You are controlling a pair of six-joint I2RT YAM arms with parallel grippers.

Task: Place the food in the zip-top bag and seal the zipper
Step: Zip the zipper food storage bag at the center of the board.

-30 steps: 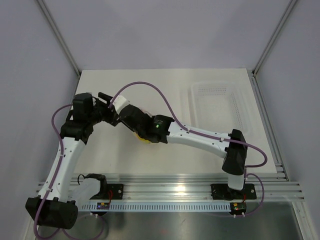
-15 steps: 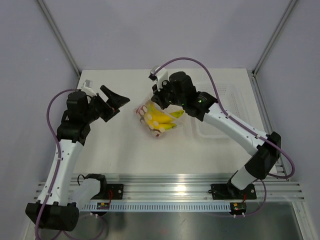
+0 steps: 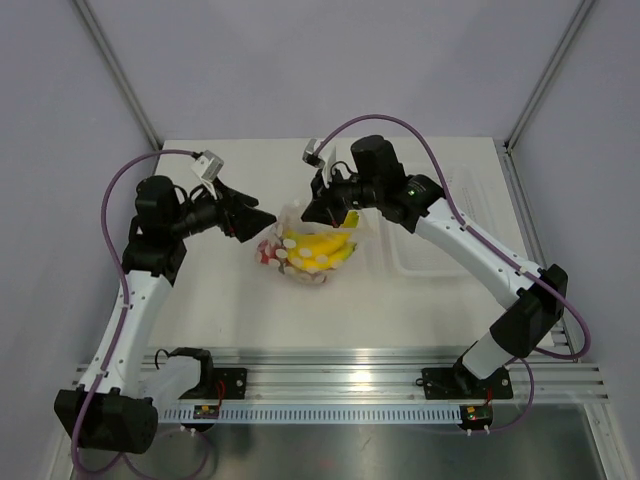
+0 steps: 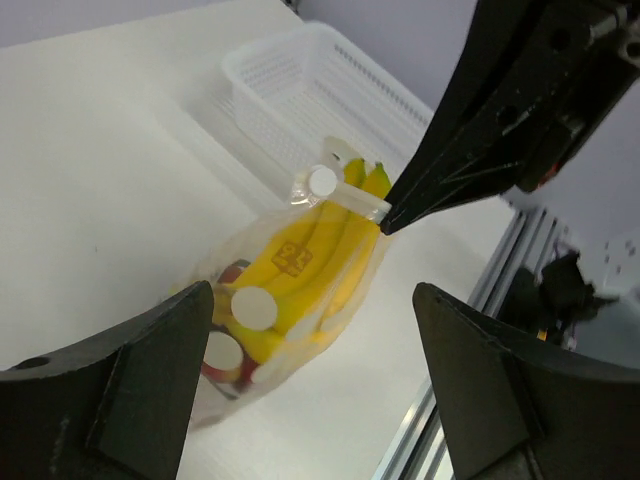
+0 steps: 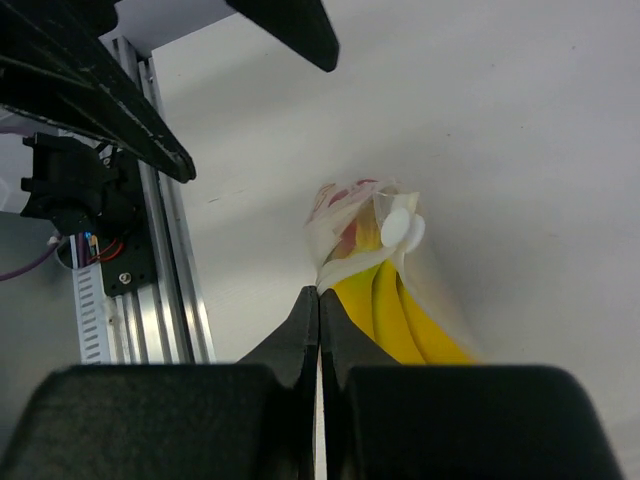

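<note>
White table (image 3: 230,320), grey walls, top cam: both arms meet over the zip-top bag (image 3: 318,265), which hangs from the R gripper above the table near its centre, somewhat toward the far edge. Bananas (image 3: 320,243) and strawberries (image 3: 266,251) sit inside it. R gripper (image 3: 314,214), jaws together, pinches the bag's far edge. L gripper (image 3: 257,218), jaws apart and holding nothing, hovers just beside the bag on the side toward the left edge. Clear tray (image 3: 440,200) stands toward the far right corner, apart from the bag.

Left wrist cam: its own fingers (image 4: 130,390) spread wide either side of the bag. Opposite, the R gripper's tip clamps one end of the zipper (image 4: 345,197), w/ the banana tips just under the strip. Can't tell whether the strip is pressed shut along its length.

Right wrist cam: fingers (image 5: 300,335) closed on the bag's rim, fruit below. The L gripper's open fingers show at top, near-edge rail (image 5: 150,250) alongside.

Judgement: loading looks done and sealing is the step in hand. Next move prob. calls for the L gripper to close on the zipper next to the R gripper's pinch and run along it while the R gripper holds the bag taut.
</note>
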